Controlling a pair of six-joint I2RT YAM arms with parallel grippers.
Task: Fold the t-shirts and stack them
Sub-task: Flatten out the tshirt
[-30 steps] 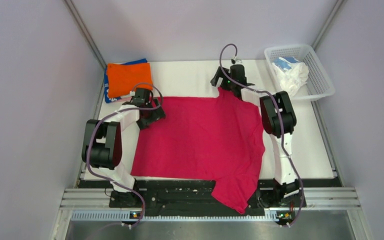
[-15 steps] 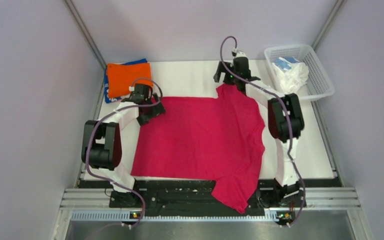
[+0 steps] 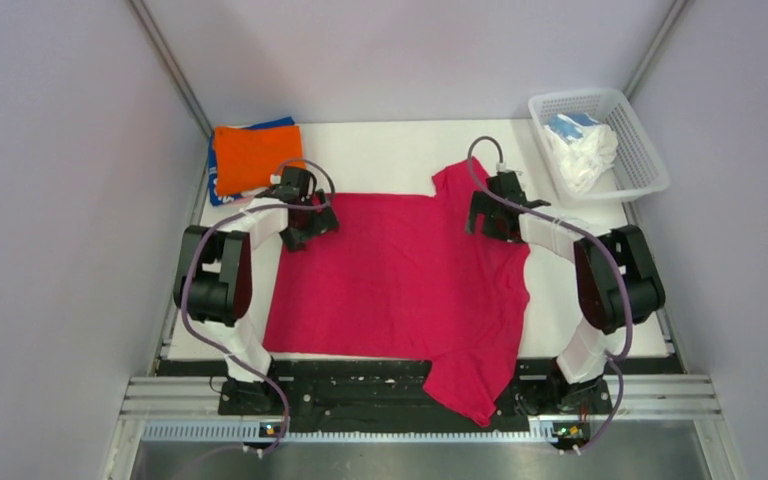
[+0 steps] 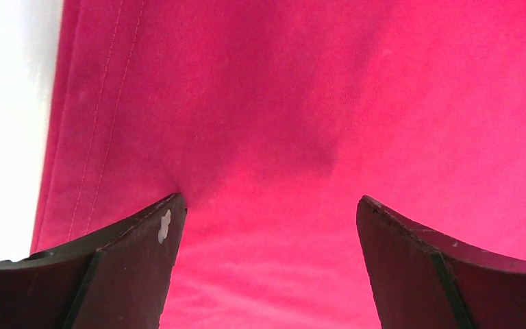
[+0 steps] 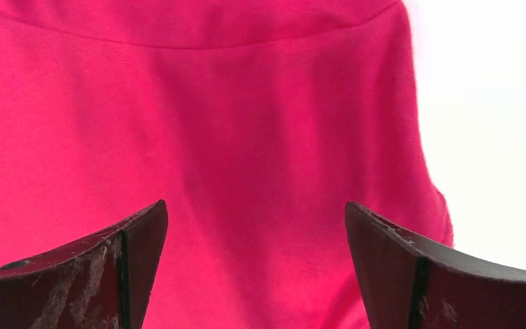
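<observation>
A: Where is the crimson shirt (image 3: 400, 280)?

B: Spread flat on the tabletop (image 3: 380, 150), under the 2 grippers. The left gripper (image 3: 307, 216) is over its far left corner, fingers apart, nothing clamped. In the left wrist view the stitched hem (image 4: 85, 137) runs just left of the left finger, with bare tabletop past it.

A: And the right gripper (image 3: 490, 214)?

B: Its fingers are also spread and it holds nothing. It is over the far right part of the shirt. A point of cloth reaches out just beyond it, and the shirt's edge curves past just to its right. I cannot tell whether either gripper touches the cloth.

A: Anything close by?

B: Just beyond the left gripper and to its left, a folded orange shirt (image 3: 257, 155) lies on a blue shirt (image 3: 216, 180). Well off to the right of the right gripper stands a white basket (image 3: 650, 170) with crumpled white and light-blue cloth (image 3: 580, 148) inside. Well behind the right gripper, 1 end of the crimson shirt hangs off the tabletop's near edge over the black base rail (image 3: 360, 385).
</observation>
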